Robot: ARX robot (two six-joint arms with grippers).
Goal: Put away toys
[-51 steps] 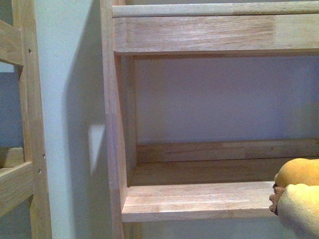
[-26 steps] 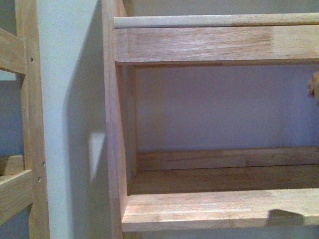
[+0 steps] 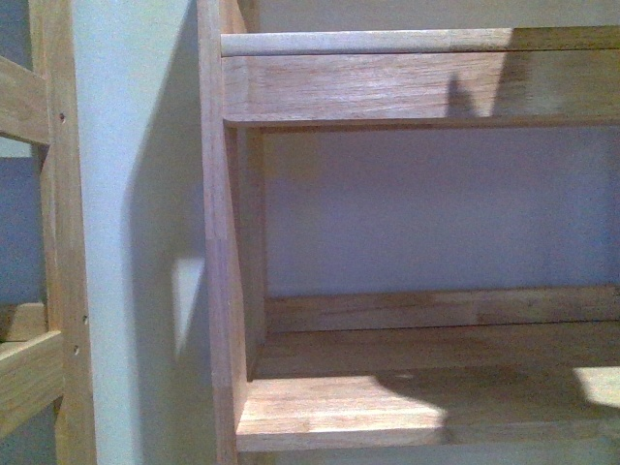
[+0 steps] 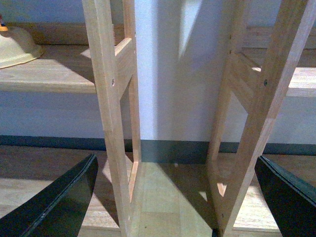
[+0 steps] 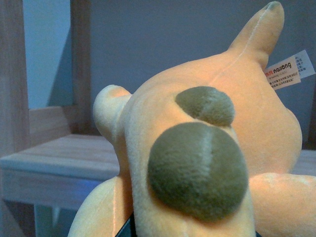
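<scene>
Close before the right hand (image 5: 192,233), plush toy (image 5: 197,148) fills the view, grip unseen; left hand (image 4: 170,207) spread wide

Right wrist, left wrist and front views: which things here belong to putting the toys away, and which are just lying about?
Part of the job:
- plush toy, orange-yellow, filling the right wrist view
- wooden shelf, probably where the toy goes

Just there:
- cream bowl, sitting on a shelf board
- neighbouring wooden frame

dim, bluish | sunlit patch, hard shadows on shelf (image 3: 339,402) | mild grain
</scene>
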